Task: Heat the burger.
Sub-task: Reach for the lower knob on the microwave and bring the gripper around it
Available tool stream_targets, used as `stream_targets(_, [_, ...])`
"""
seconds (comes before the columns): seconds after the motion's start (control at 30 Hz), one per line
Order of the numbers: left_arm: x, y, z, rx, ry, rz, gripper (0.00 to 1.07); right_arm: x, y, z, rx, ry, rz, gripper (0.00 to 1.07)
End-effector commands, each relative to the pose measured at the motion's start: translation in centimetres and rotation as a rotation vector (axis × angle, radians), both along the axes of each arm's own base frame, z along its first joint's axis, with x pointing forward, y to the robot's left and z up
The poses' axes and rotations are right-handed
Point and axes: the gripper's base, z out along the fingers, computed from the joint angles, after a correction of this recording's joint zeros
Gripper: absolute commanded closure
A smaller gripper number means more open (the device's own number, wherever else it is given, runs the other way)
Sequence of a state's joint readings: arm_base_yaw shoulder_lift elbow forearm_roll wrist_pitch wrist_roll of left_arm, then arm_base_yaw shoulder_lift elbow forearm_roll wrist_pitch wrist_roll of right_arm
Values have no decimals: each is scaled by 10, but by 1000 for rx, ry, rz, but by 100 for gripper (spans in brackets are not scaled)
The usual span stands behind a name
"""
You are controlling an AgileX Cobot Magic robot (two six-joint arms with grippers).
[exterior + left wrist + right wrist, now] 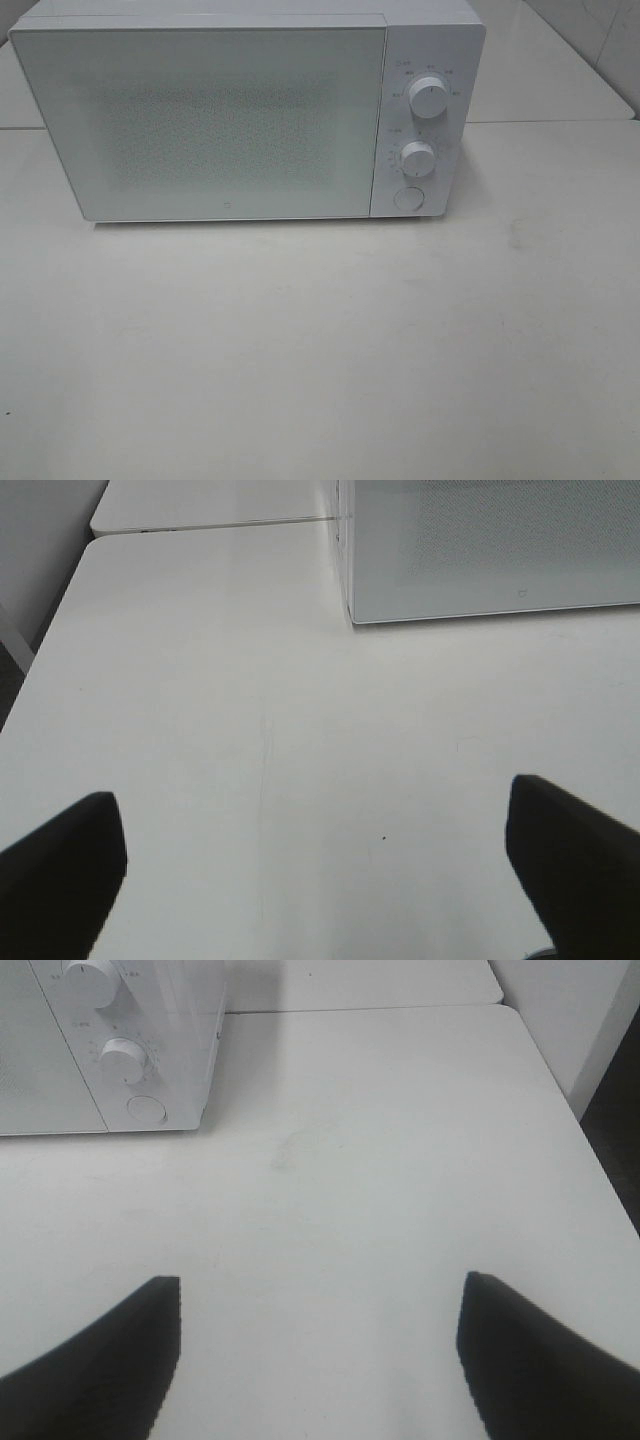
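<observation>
The left end effector (312, 815) and right end effector (320, 1285) hover spread over the broad bench (320, 360) before the shut microwave (200, 120); the burger is in no view.

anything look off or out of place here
Nothing is spilled, tipped or damaged. The microwave sits square on the table with its door shut. The only blemish is a faint grey smudge on the tabletop, off the corner by the dials. No burger shows in any view.
</observation>
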State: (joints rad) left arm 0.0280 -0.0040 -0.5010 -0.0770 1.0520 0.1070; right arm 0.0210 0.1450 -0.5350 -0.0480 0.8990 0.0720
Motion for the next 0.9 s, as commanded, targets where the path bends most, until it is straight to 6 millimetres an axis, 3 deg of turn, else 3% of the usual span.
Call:
stream_targets(0.03, [-3,0,0,1,-37,-4,9,11,1,7,-5,-32,2,34])
stream_targets(0.33, [-3,0,0,1,-37,-4,9,34,3,-2,14,-46,18,34])
stream_targets(0.6, [-3,0,0,1,-37,-4,9,66,5,-31,41,1,24,34])
stream_targets(0.9, [-3,0,0,1,-37,-4,9,91,5,-47,42,1,21,34])
